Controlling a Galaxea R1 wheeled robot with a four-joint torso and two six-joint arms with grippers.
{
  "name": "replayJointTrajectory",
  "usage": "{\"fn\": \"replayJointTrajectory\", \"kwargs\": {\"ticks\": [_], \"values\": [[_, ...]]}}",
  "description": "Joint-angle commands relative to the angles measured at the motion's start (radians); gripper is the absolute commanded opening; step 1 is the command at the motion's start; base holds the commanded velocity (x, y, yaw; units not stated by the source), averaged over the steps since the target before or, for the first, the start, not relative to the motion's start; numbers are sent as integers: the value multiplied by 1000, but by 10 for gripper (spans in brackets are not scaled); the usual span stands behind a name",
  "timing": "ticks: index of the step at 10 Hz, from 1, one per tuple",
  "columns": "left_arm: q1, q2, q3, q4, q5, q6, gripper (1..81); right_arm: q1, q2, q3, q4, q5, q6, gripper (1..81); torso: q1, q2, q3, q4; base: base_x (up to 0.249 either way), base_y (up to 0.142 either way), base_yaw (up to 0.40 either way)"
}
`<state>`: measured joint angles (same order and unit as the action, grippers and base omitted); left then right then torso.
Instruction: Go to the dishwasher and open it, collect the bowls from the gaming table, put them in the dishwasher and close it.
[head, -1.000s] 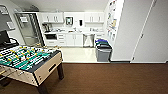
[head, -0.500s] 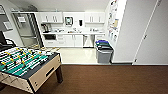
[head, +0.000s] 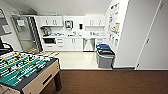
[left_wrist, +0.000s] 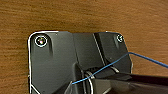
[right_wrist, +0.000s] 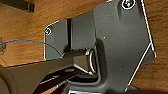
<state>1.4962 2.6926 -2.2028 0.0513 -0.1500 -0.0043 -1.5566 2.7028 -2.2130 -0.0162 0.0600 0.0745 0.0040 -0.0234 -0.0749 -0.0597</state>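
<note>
Steel-fronted dishwasher (head: 88, 44) is seen shut under the white counter, beyond the grey bins (head: 105, 55). Whether the grippers are open cannot be told.

A table-football table (head: 23, 72) is sitting at the near left. Straight ahead, the kitchen counter surface (head: 72, 36) is running along the back wall, with what seems to be the dishwasher (head: 88, 44) built in below it — and waste bins (head: 105, 56) are standing to its right, nearer the camera, beside a wall (head: 130, 35).
</note>
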Motion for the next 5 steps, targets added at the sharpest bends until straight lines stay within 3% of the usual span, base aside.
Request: {"fn": "replayJointTrajectory", "kwargs": {"ticks": [1, 2, 3, 4, 5], "values": [[-32, -17, 11, -4, 50, -2, 811, 34, -19, 10, -11, -58, -2, 811, 0, 0, -2, 0, 233, 0, 0], [-32, -17, 11, -4, 50, -2, 811, 34, -19, 9, -7, -58, -1, 811, -1, 0, 4, 0, 230, 0, 0], [-33, -17, 11, -4, 50, -2, 811, 34, -19, 9, -5, -58, -1, 811, -1, 0, 33, 97, 228, 0, 0], [-32, -17, 11, -4, 50, -2, 811, 38, -15, 9, -2, -58, -1, 811, -1, 0, 13, 104, 228, 0, 0], [-32, -19, 11, -4, 50, -2, 811, 42, -15, 9, -1, -58, -1, 811, -1, 0, 14, 25, 228, 0, 0]]}}
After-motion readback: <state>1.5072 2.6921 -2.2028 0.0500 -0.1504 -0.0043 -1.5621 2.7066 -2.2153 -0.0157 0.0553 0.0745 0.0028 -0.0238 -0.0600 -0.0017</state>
